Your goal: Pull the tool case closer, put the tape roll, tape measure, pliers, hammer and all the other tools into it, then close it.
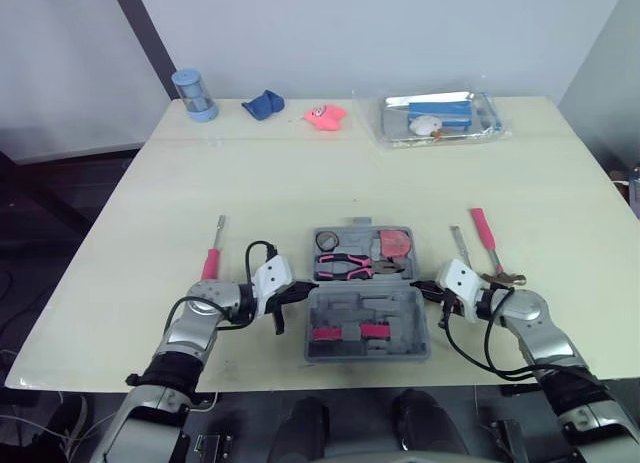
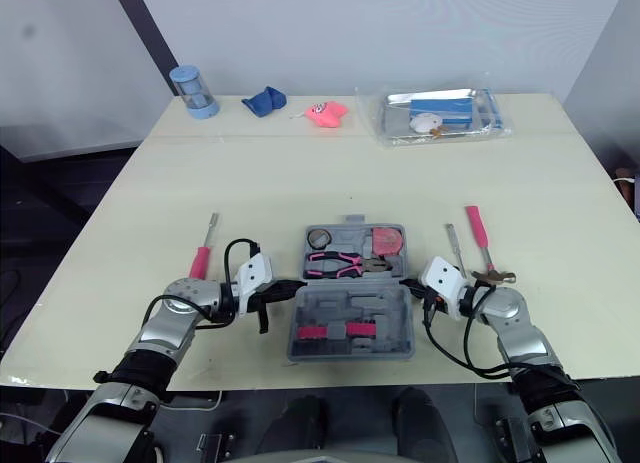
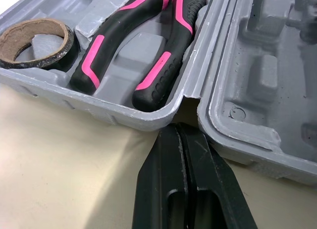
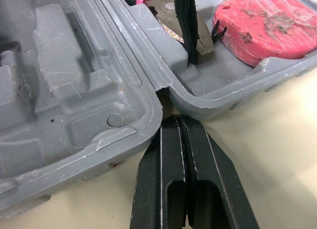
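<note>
The grey tool case (image 1: 362, 226) lies open near the table's front edge. Its far half holds the tape roll (image 1: 327, 242), the pink-and-black pliers (image 1: 350, 267) and the red tape measure (image 1: 395, 244). The near half (image 1: 368, 328) is the lid. My left gripper (image 1: 300, 291) is shut, its tips at the hinge notch on the case's left side (image 3: 190, 98). My right gripper (image 1: 425, 291) is also shut, tips at the right hinge notch (image 4: 166, 93). A red-handled screwdriver (image 1: 213, 251) lies left of the case. The pink-handled hammer (image 1: 492, 245) and a slim metal tool (image 1: 459, 241) lie to its right.
Along the far edge stand a blue cylinder (image 1: 194, 94), a blue cloth (image 1: 263, 103), a pink toy (image 1: 325, 116) and a clear tray (image 1: 495, 131) holding a blue item. Bare tabletop separates them from the case.
</note>
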Robot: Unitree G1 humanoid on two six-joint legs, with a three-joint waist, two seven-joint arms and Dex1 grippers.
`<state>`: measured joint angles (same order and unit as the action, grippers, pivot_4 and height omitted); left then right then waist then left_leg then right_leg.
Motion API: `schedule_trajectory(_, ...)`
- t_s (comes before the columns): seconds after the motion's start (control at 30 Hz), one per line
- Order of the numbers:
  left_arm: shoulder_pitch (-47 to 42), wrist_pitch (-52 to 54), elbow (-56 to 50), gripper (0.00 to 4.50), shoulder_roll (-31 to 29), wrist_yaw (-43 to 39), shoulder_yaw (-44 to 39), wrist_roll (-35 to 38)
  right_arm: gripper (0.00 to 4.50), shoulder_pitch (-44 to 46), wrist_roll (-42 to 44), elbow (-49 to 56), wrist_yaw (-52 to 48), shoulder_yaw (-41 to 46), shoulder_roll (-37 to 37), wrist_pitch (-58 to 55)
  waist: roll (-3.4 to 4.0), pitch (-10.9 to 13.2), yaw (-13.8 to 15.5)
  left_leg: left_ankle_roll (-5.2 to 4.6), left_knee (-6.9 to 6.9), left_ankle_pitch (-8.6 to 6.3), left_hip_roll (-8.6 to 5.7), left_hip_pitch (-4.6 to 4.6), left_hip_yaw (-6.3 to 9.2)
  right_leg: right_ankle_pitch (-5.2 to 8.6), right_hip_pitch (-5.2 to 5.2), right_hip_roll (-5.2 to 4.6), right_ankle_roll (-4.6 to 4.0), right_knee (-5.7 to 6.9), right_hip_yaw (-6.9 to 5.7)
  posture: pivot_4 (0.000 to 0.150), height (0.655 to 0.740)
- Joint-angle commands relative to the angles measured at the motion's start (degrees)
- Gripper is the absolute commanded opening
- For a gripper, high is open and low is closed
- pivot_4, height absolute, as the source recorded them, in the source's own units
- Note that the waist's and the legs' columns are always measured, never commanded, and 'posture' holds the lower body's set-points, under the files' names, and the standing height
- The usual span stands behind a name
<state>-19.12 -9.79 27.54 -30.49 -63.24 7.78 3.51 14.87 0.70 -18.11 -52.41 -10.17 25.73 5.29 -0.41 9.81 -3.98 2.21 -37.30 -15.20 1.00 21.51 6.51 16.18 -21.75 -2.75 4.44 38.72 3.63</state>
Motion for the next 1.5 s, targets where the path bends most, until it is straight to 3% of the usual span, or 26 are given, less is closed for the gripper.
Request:
schedule_trajectory(0.03, 0.89, 0.14, -1.1, 0.0, -0.11, -0.13, 0.88, -0.21, 0.02, 0.45, 0.91, 1.94, -0.83, -0.3, 0.17, 1.42, 0.0, 0.0, 0.02, 0.0, 0.0, 0.0, 0.0, 0.0, 0.0, 0.0, 0.0, 0.0, 0.0, 0.0, 0.0, 0.15, 0.74)
schedule_trajectory(0.33, 3.42, 1.43, -4.75, 0.0, -1.9, -1.15, -0.48, 2.04, 0.02, -3.56, 4.18, 5.14, -1.11, 3.3, 3.87, -0.39, 0.01, 0.01, 0.2, 0.0, 0.02, 0.0, 0.0, 0.06, 0.0, 0.0, 0.0, -0.02, 0.0, -0.12, -0.01, 0.15, 0.74)
schedule_trajectory(0.5, 7.2, 4.78, -10.77, 0.0, -2.78, -0.49, -3.88, 6.85, 0.02, -6.61, 7.32, 8.54, -0.55, 6.51, 5.64, -2.12, 0.02, 0.03, 0.22, 0.0, 0.03, 0.0, 0.0, 0.08, 0.0, 0.0, 0.0, -0.03, 0.0, -0.13, -0.01, 0.15, 0.74)
schedule_trajectory(0.83, 20.44, 12.01, -23.08, 0.0, -4.57, 3.29, -18.02, 19.39, 0.02, -20.3, 16.75, 18.09, 1.16, 18.68, 7.58, -4.47, 0.05, 0.07, 1.3, 0.0, 0.05, -0.01, 0.01, 0.11, -0.01, 0.0, 0.01, -0.07, 0.01, -0.21, -0.02, 0.15, 0.74)
schedule_trajectory(1.0, 28.06, 12.79, -23.06, 0.0, -4.32, 7.41, -27.3, 22.84, 0.02, -30.48, 20.7, 18.98, 2.31, 28.59, 7.46, -0.95, 0.05, 0.07, 1.67, 0.0, 0.15, -0.01, 0.03, 0.14, -0.01, 0.0, 0.01, -0.08, 0.0, -0.35, -0.03, 0.15, 0.74)
schedule_trajectory(1.13, 32.22, 13.46, -22.8, 1.19, -2.75, 10.61, -32.57, 25.0, 0.0, -35.75, 23.36, 18.16, 3.2, 34.52, 6.38, -0.23, 0.04, 0.07, 1.71, 0.0, 0.18, -0.02, 0.03, 0.14, -0.05, 0.01, 0.05, -0.09, 0.01, -0.46, -0.03, 0.15, 0.74)
schedule_trajectory(1.23, 35.66, 13.54, -22.28, 2.62, -1.94, 12.24, -35.97, 25.98, 0.0, -39.18, 25.14, 17.07, 3.15, 38.32, 5.74, 0.36, 0.04, 0.06, 1.6, 0.0, 0.18, -0.02, 0.03, 0.12, -0.1, 0.01, 0.05, -0.09, 0.01, -0.5, 0.02, 0.15, 0.74)
schedule_trajectory(1.37, 38.43, 13.96, -21.84, 4.5, -0.7, 14.45, -39.14, 27.24, 1.88, -40.7, 27.22, 13.57, 2.9, 42.11, 5.24, 0.76, 0.04, 0.06, 1.62, 0.0, 0.23, -0.02, 0.07, 0.13, -0.15, 0.01, 0.05, -0.08, 0.01, -0.63, 0.03, 0.15, 0.74)
schedule_trajectory(1.5, 39.65, 14.27, -21.34, 4.5, 0.23, 15.43, -40.71, 27.86, 3.71, -41.15, 28.32, 11.22, 2.48, 43.84, 5.06, 0.87, 0.03, 0.05, 1.67, 0.01, 0.22, -0.02, 0.07, 0.13, -0.22, 0.01, 0.06, -0.08, 0.02, -0.67, 0.09, 0.15, 0.74)
